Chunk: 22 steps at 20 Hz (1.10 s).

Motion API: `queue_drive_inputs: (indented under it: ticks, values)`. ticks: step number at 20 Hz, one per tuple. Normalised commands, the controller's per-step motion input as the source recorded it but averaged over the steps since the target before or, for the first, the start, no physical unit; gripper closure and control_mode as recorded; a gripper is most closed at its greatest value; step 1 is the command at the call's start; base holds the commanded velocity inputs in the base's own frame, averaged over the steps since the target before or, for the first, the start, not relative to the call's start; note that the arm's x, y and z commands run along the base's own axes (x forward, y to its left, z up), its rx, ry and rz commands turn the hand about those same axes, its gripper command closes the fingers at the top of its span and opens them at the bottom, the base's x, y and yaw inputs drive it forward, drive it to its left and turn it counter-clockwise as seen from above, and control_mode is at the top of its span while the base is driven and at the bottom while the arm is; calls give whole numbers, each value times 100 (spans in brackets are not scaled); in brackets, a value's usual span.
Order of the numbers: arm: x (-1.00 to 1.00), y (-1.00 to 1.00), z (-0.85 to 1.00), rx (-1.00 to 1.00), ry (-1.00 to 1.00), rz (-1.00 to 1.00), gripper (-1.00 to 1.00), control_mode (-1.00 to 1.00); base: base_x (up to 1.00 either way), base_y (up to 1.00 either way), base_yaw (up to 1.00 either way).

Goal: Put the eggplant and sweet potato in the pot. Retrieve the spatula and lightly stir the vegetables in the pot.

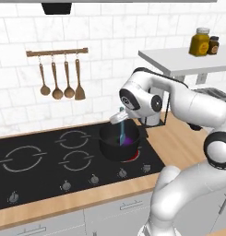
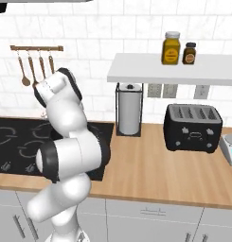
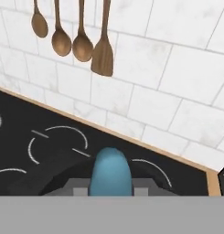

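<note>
We see the light-blue spatula (image 3: 111, 171) rising at the bottom, in front of the black cooktop (image 3: 22, 123). Above the cooktop, against white wall tiles (image 3: 154, 100), hang four wooden utensils (image 3: 72, 39).

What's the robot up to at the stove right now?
The white arm is holding the light-blue spatula in its closed claw, with the blade end reaching down into the black pot on the stovetop. Something purple, seemingly the eggplant, lies inside the pot. It looks like the stirring stage. The wooden spoons hang on the wall rail.
</note>
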Motion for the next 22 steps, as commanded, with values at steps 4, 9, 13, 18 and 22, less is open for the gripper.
queue_drive_inputs:
  ticks: [4,9,13,18,22]
  values:
    - [-1,0,17,0,-13,0,100,-100,0,0,0]
    - [-11,0,3,-3,-5,-2,100,-100,0,0,0]
    - [-11,0,0,-5,11,-8,100,-100,0,0,0]
    - [-19,0,18,-5,10,-8,100,-100,0,0,0]
    - [-10,0,47,-6,2,-5,100,-100,0,0,0]
